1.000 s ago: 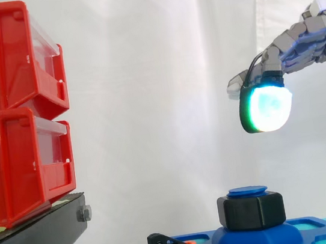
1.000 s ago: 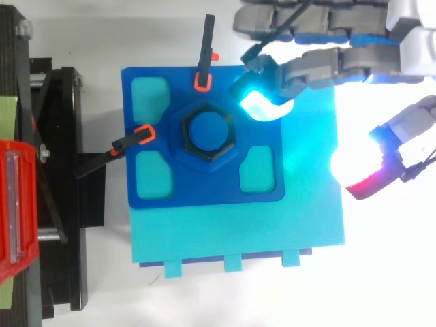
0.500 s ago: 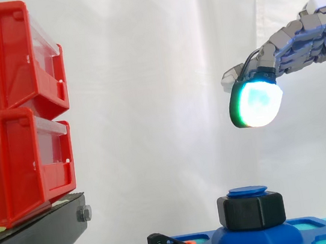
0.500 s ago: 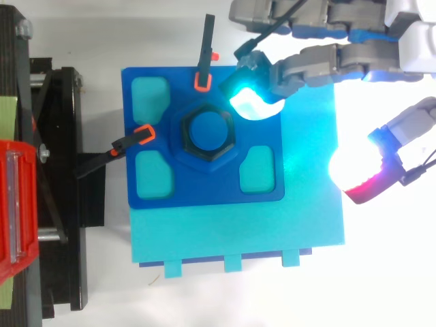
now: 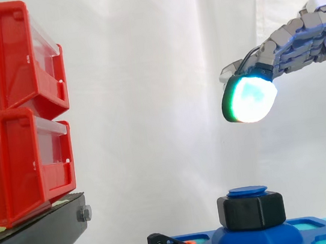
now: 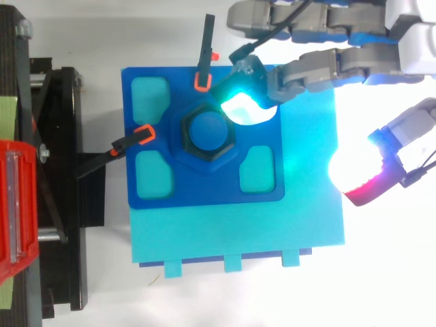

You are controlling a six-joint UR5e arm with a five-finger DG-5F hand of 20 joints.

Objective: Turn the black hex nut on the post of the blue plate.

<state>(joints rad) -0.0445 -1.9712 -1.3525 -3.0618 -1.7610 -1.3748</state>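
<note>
A black hex nut (image 5: 250, 209) (image 6: 205, 133) sits on the blue post (image 6: 207, 129) at the middle of the blue plate (image 6: 157, 187). My hand (image 6: 354, 65) comes in from the right, well above the plate, and touches nothing. Its fingers (image 5: 297, 39) are stretched out and spread, so it is open. One glowing cyan fingertip (image 5: 246, 97) hangs high over the nut, slightly to its right, and in the top view this fingertip (image 6: 244, 103) lies just beyond the nut's upper right corner. A thumb pad (image 6: 364, 174) glowing white and red stays off to the right.
The blue plate lies on a turquoise base (image 6: 238, 231). Two black clamps with orange tips (image 6: 203, 75) (image 6: 129, 139) hold the plate at its top and left edges. Two stacked red bins (image 5: 13, 112) stand on a black stand (image 5: 34, 240) to the left.
The hand has moved left toward the nut and risen a little. Its cyan fingertip now lies closer to the nut's upper right corner in the top view. The nut has not moved.
</note>
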